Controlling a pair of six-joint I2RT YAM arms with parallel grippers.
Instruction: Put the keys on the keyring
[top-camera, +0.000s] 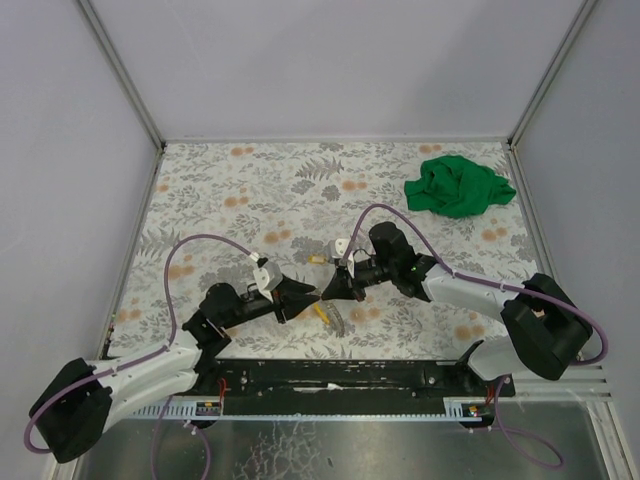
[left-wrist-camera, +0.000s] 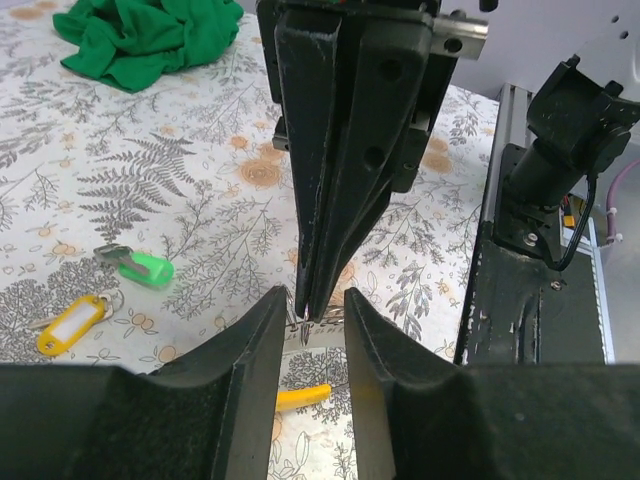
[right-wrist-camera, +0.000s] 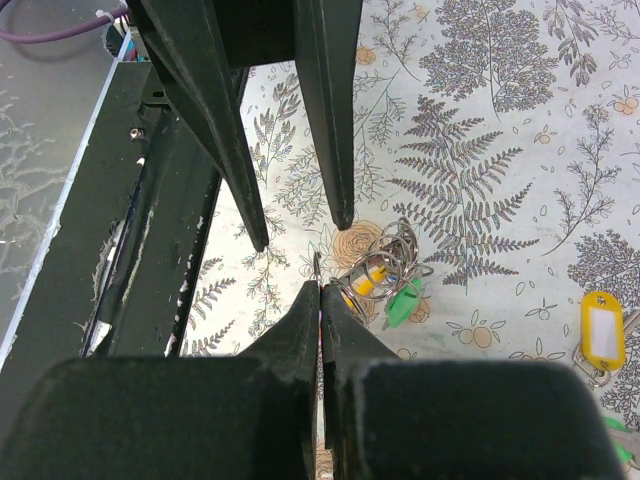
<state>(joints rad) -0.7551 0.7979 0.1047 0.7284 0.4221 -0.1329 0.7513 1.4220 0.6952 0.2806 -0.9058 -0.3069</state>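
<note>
Right jaws, closed, touch the keyring's (right-wrist-camera: 395, 255) edge between the parted left jaws.

The tabletop (top-camera: 250, 180) is pale, with grey fern leaves and little orange blobs all over it. At 2 o'clock in the top view lies a bright green cloth (top-camera: 458, 186). The left end effector (left-wrist-camera: 315, 300) and the right end effector (right-wrist-camera: 320, 292) are both black. A cable (right-wrist-camera: 50, 35) is purple. In the left wrist view, the yellow-tagged key (left-wrist-camera: 72, 324) is at 8 o'clock, and its tag has a white middle. The green-tagged key (left-wrist-camera: 140, 267) is at 9 o'clock. The keyring (right-wrist-camera: 398, 248) is shiny silver-grey, with a yellow tag and a green tag.
</note>
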